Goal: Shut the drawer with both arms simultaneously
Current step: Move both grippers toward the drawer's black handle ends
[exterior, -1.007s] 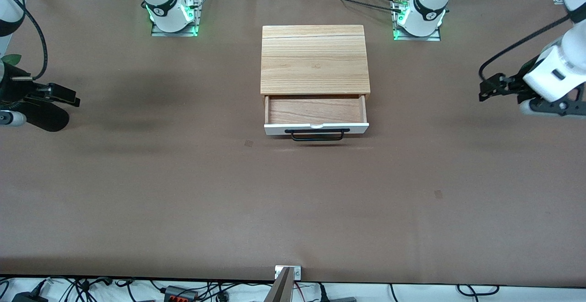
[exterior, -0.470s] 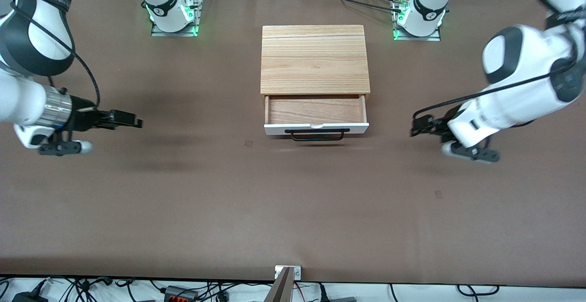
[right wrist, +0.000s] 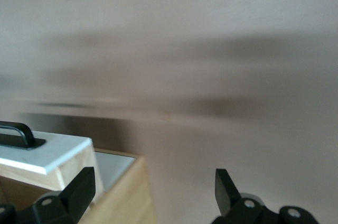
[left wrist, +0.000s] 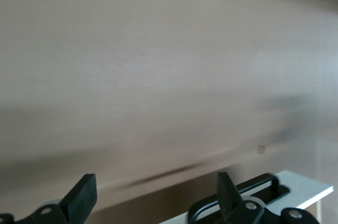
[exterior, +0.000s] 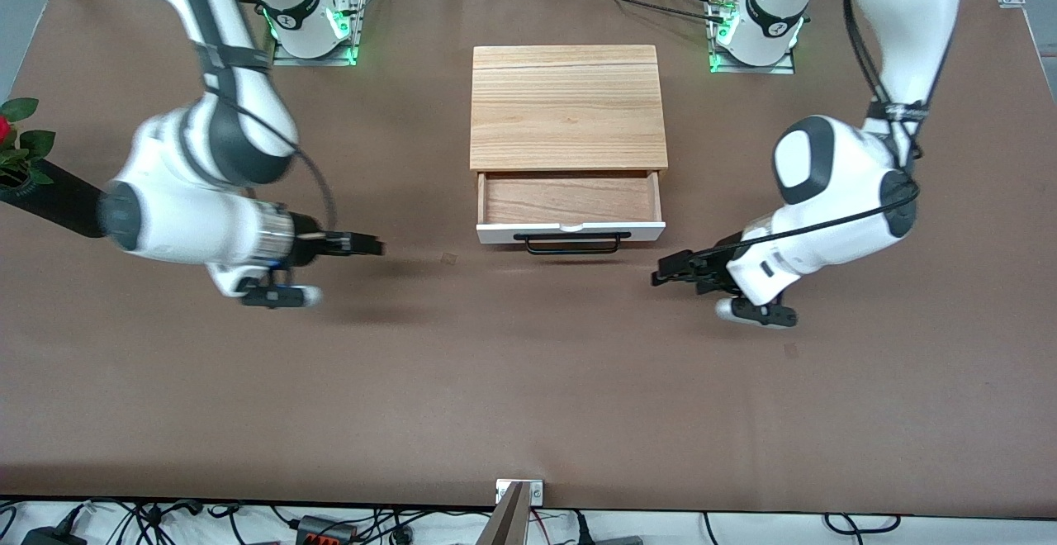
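The drawer (exterior: 570, 200) stands pulled out of the light-wood cabinet (exterior: 568, 107), its white front panel (exterior: 570, 233) and black handle (exterior: 573, 243) facing the front camera. My right gripper (exterior: 372, 244) is open and empty over the table, beside the drawer front toward the right arm's end. My left gripper (exterior: 661, 272) is open and empty over the table, beside the drawer front toward the left arm's end. The left wrist view shows its open gripper (left wrist: 154, 195) with the handle (left wrist: 253, 186) and panel (left wrist: 303, 189). The right wrist view shows its open gripper (right wrist: 153, 188) and the panel (right wrist: 47, 152).
A black pot with a red-flowered plant (exterior: 33, 173) sits at the table edge toward the right arm's end. A small metal bracket (exterior: 519, 491) sits at the table's edge nearest the front camera. Brown tabletop (exterior: 528, 363) surrounds the cabinet.
Both arms have swung in from the table's ends toward the drawer front, the grippers coming lower and closer to it. The drawer has not moved.
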Available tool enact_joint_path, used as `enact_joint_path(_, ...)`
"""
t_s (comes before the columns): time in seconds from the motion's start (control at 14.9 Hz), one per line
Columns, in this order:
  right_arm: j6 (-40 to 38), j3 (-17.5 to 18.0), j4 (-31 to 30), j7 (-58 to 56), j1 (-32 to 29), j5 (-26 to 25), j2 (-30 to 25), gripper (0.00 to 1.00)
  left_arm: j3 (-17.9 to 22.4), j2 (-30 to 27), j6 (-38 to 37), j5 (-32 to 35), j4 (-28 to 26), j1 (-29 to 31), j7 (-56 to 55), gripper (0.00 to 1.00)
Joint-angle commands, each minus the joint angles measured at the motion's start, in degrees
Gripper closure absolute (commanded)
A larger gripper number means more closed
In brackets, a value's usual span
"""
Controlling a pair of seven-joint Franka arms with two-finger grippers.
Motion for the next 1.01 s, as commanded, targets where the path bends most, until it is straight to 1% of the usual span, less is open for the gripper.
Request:
enact_joint_path(0.0,2.75,-0.53,0.95,0.19,2.54,5.92,2.89,0.00,-0.50,0.65,2.87,-2.31,-1.14,-1.87,-0.80,0.00)
enact_joint_path(0.13,3.46,-0.53,1.74,0.20,5.53,8.39,3.78,0.00,-0.93,0.22,3.14,-3.70,-3.51,-1.97,-0.89,0.00)
enact_joint_path(0.2,3.55,-0.53,1.83,0.11,5.80,9.27,3.96,0.00,-1.72,0.04,3.14,-3.71,-4.56,-1.80,-0.89,0.00)
enact_joint_path(0.34,3.46,-0.53,2.88,-0.68,5.81,10.24,4.66,0.00,-1.90,-0.75,3.23,-3.80,-6.24,-1.71,-0.89,0.00)
enact_joint_path(0.47,3.55,-0.53,6.21,-0.77,5.81,10.33,7.19,0.00,-1.90,-1.36,3.23,-3.80,-7.38,-1.71,-1.06,0.00)
enact_joint_path(0.67,4.42,-0.44,9.82,0.10,6.33,10.42,11.07,0.00,-1.90,-1.72,3.23,-3.80,-8.00,-1.71,-1.15,0.00)
enact_joint_path(0.74,5.13,-0.27,9.74,0.19,7.38,10.51,11.43,0.00,-1.90,-1.72,3.23,-3.80,-8.00,-1.71,-1.15,0.00)
enact_joint_path(0.94,4.87,-0.18,9.74,0.11,7.74,12.43,11.34,0.00,-1.90,-1.72,3.23,-3.80,-8.18,-1.79,-1.15,0.00)
